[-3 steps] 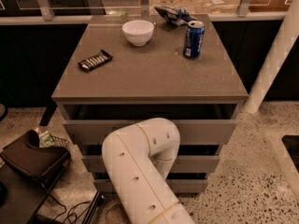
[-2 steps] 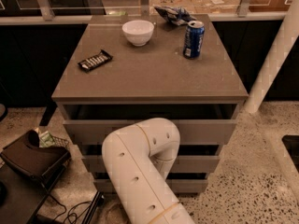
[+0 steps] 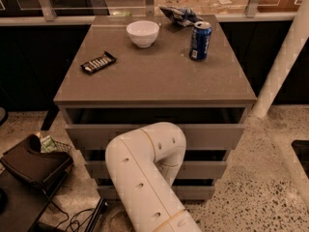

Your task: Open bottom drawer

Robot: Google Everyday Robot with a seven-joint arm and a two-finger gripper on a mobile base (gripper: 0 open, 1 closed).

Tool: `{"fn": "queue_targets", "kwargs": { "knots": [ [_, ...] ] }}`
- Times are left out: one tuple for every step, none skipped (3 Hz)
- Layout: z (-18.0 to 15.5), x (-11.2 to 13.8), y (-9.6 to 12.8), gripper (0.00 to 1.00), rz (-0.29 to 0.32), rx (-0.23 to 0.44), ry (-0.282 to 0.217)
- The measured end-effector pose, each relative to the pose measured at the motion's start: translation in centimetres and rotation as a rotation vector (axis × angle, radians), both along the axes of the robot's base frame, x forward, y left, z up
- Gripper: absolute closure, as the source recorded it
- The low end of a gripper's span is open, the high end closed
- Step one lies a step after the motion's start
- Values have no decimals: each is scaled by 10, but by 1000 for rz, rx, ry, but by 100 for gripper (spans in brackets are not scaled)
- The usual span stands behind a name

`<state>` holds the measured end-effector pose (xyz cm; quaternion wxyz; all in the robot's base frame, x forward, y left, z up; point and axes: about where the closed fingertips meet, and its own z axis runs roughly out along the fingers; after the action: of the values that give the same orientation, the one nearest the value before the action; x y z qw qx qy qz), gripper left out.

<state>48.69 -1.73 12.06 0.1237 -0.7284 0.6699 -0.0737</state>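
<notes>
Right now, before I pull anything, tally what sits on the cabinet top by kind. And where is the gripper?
Bowl: 1
Soda can: 1
Snack bar: 1
Crumpled bag: 1
Total: 4
The gripper is hidden behind the arm, which bends in front of the drawers.

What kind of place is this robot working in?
Probably an office snack or break area: a grey drawer cabinet holding a soda can, white bowl and snack bar, on speckled flooring. The gripper is hidden behind the white arm, in front of the drawers.
</notes>
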Motion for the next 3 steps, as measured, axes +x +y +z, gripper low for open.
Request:
{"fn": "queue_targets", "kwargs": {
  "knots": [
    [0,0,0,0,0,0,0],
    [-2,-1,3,0,13,12,7],
    [11,-1,4,0,32,30,-14]
  ]
}}
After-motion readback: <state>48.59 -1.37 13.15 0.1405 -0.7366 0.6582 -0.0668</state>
